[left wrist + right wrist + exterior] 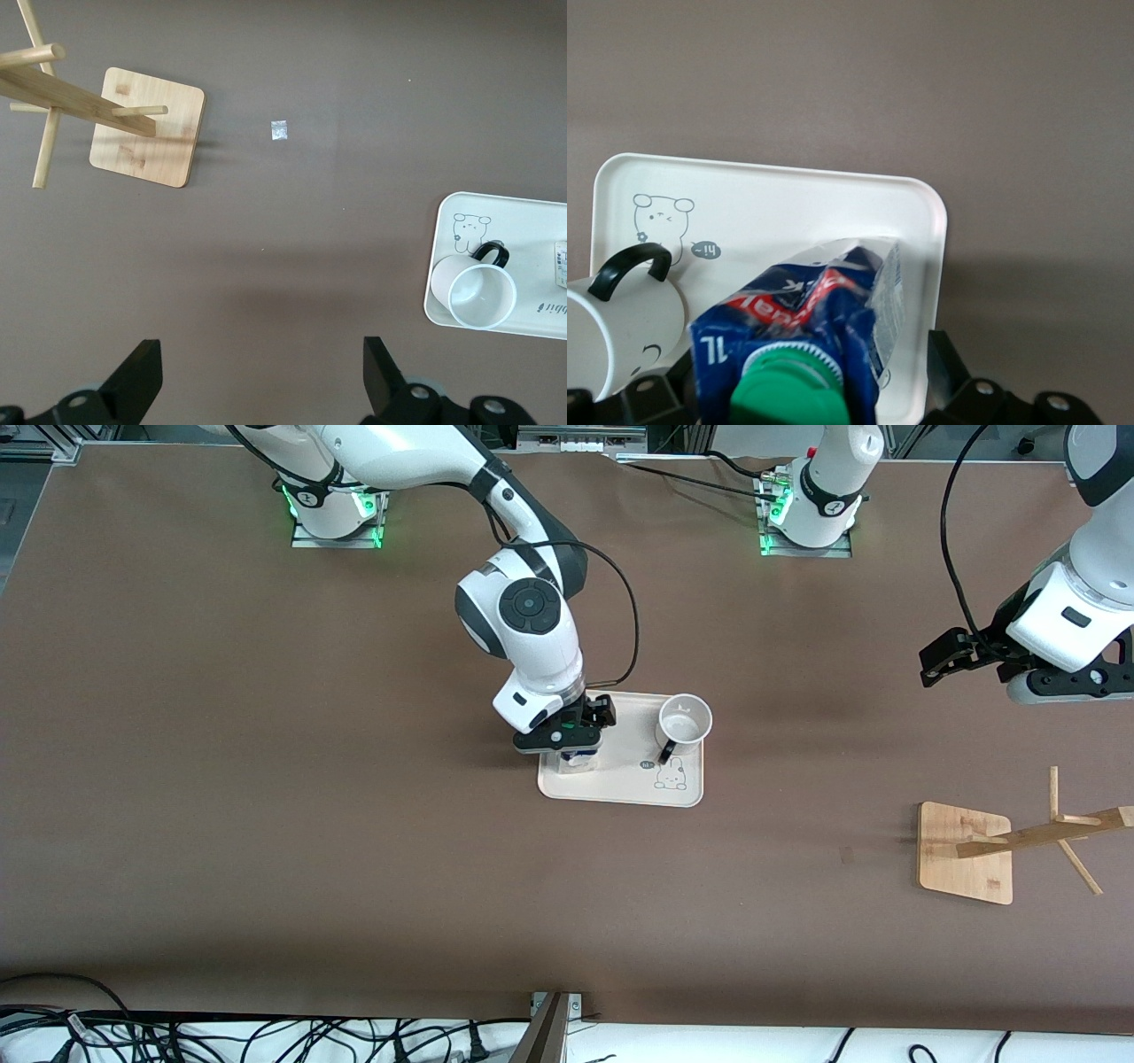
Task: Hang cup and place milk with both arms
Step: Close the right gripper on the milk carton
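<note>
We see right gripper (578,737) low over milk (580,760) on tray (620,790), fingers spread either side of carton, no grip yet. Cup (683,724) upright on same tray, beside milk. Left gripper (948,657) open, waiting above bare table; rack (970,852) near it, ready for cup.

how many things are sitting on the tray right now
2. The cup stands on the tray at the end toward the left arm; the milk stands at the tray's other end, under the right end effector, partly hidden in the front view.
</note>
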Robot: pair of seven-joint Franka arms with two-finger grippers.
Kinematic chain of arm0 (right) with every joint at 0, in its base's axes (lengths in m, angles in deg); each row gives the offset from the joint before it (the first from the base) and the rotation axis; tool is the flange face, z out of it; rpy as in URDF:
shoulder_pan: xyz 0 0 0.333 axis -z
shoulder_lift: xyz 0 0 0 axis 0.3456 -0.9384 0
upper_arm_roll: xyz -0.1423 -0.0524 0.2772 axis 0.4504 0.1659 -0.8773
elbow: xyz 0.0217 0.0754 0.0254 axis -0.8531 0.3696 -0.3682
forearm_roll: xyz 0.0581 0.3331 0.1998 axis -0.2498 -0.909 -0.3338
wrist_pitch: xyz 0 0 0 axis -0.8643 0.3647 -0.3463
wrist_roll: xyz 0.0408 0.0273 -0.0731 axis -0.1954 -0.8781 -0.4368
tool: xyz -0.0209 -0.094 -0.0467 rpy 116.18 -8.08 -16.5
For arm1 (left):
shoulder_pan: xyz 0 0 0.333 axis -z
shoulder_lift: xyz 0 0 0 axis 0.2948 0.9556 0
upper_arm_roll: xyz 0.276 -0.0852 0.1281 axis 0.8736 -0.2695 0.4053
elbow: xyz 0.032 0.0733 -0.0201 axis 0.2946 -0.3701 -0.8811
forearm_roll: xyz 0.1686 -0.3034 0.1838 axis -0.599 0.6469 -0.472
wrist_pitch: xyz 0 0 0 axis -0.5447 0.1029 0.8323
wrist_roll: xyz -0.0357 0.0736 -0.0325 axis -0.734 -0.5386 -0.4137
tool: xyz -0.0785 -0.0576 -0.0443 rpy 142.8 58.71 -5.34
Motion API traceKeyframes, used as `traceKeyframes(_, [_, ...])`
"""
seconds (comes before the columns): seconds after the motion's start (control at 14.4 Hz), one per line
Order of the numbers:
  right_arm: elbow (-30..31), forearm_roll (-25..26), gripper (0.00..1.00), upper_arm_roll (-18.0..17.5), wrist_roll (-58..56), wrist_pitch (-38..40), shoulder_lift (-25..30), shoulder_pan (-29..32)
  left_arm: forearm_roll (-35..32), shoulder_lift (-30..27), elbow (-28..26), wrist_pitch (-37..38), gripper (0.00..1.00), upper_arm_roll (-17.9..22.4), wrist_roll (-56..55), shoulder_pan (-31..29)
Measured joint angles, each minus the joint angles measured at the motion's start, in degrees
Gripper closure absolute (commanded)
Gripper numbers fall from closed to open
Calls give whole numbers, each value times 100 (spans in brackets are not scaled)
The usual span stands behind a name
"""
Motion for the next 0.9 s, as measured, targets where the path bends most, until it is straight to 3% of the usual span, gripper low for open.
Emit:
traceKeyframes(0.07, [-6, 0, 39, 0, -5, -1, 0, -9, 0, 0, 0, 0, 0, 0, 0, 0])
traceKeyframes(0.14, [-7, 0, 50, 1, -15, -1, 0, -11, 0, 0, 0, 0, 0, 0, 0, 0])
traceKeyframes(0.35, [-26, 0, 61, 26, -21, -8, 7, -10, 0, 8, 0, 0, 0, 0, 0, -1])
traceKeyframes(0.9, [-71, 0, 65, 78, -7, -13, 11, -2, 10, 29, 0, -82, 0, -1, 0, 1])
